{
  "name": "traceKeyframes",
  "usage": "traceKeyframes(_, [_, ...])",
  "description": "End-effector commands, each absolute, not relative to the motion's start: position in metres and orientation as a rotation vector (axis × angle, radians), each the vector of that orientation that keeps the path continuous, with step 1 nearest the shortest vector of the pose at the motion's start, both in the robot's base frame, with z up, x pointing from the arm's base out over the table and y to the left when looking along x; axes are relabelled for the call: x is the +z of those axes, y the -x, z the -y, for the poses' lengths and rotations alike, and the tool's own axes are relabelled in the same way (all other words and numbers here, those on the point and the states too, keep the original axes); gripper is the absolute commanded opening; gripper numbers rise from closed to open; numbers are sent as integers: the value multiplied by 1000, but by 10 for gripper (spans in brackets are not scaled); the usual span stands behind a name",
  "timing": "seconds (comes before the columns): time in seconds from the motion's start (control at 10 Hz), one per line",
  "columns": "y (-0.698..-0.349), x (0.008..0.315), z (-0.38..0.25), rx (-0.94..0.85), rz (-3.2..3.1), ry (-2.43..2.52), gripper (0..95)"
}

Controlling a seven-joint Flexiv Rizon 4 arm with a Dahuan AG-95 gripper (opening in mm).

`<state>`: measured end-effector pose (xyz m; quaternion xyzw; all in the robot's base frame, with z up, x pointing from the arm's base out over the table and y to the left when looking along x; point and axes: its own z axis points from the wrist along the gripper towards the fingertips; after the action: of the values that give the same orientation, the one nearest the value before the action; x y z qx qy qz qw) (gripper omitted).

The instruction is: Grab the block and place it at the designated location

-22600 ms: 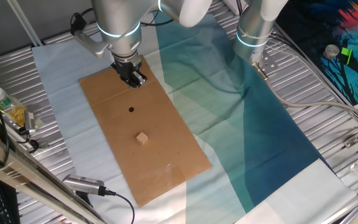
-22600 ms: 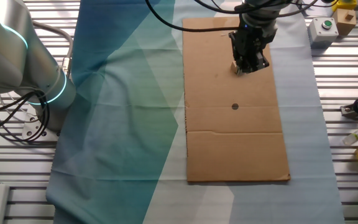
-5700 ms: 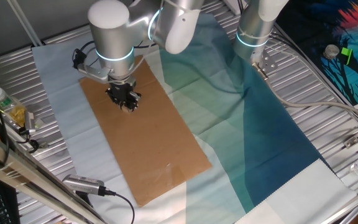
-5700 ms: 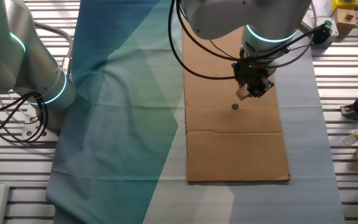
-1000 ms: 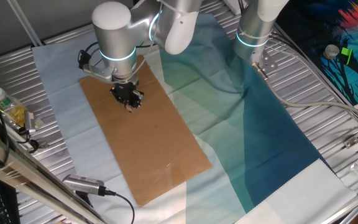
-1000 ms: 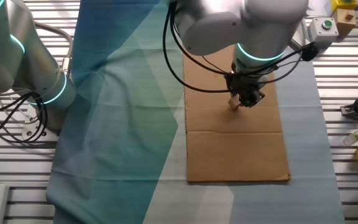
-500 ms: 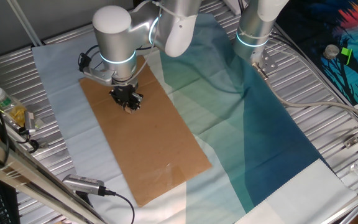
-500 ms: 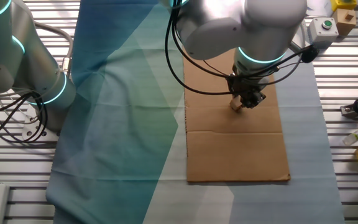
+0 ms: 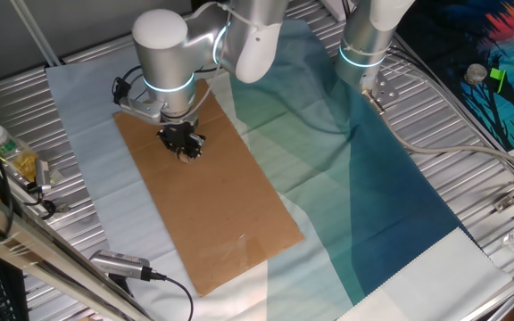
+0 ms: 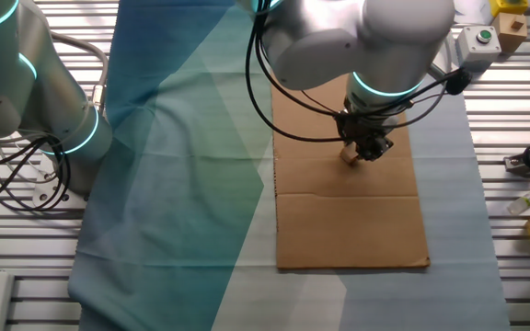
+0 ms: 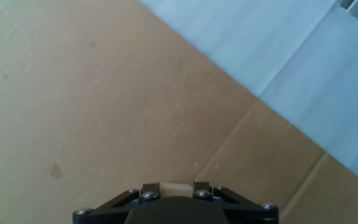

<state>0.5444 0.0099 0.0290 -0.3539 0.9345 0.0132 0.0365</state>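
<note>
Fingers [image 10: 361, 154] closed on the block [image 10: 349, 155], held low over the cardboard sheet [image 10: 348, 221], probably right above the hidden black dot, so as to set down exactly there.

You've got the light-tan block [image 10: 349, 156] pinched between the fingers [image 10: 368, 150], down at the brown cardboard sheet [image 10: 348, 221]; the black dot is hidden underneath.
</note>
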Motion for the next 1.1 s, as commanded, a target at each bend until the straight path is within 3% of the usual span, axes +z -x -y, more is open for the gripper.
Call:
traceKeyframes(0.1, [-542, 31, -9, 41, -2877, 1099, 0])
traceKeyframes(0.4, [-543, 27, -9, 39, -2868, 1121, 0])
traceKeyframes(0.5, [-542, 27, -9, 37, -2867, 1126, 190])
traceKeyframes(0.7, [-542, 28, -8, 36, -2860, 1142, 190])
traceKeyframes(0.9, [-542, 27, -8, 41, -2852, 1157, 570])
traceKeyframes(1.1, [-543, 24, -8, 42, -2849, 1162, 570])
